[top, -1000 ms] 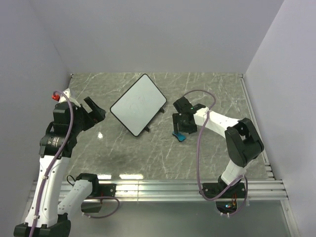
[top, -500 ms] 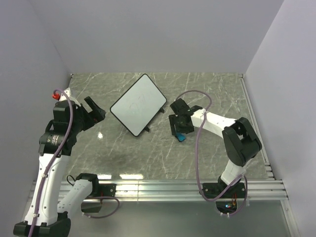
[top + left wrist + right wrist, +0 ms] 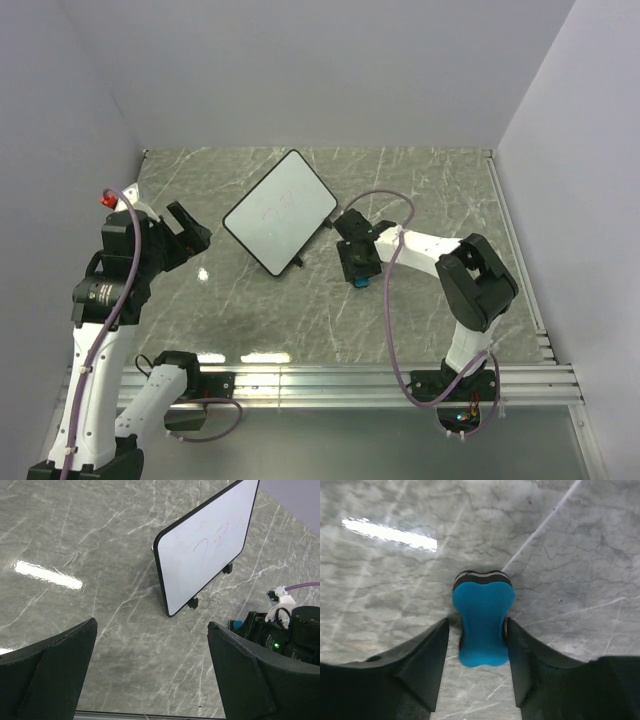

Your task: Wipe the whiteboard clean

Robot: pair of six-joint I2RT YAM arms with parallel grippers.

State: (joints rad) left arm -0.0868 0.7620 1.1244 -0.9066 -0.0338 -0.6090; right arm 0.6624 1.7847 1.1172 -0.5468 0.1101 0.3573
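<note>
Straddling the blue eraser [image 3: 482,625], right jaws (grip unclear); left jaws gape wide.

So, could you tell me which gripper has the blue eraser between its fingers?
The right gripper: its fingers flank the eraser on the table, whereas the left gripper is open and empty.
</note>
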